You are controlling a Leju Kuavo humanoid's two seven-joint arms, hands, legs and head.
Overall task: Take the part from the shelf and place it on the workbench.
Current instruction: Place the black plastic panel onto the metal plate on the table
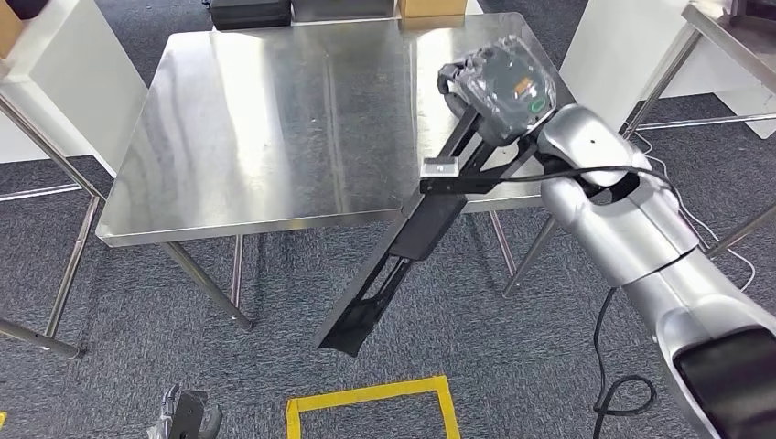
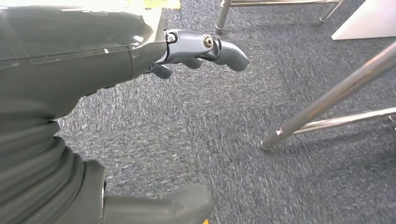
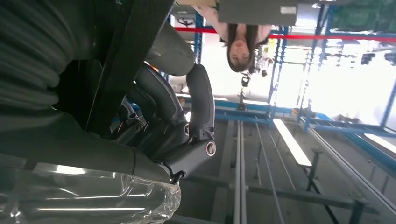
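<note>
Workbench [image 1: 256, 137]: shiny steel top, flat, square, thin metal legs, on grey rough carpet [image 1: 137, 302]. Right hand [image 1: 499, 87] near table's 3 o'clock edge, fingers [image 3: 198, 100] wrapped tight round part [image 1: 403, 251]. Part: long black bar, flat and thin, slanting down toward 7 o'clock, low end past table edge above carpet. Left hand [image 2: 201, 51] hangs low over carpet, fingers curled in, holds nothing. Yellow tape [image 1: 371, 398] on floor at 6 o'clock.
</note>
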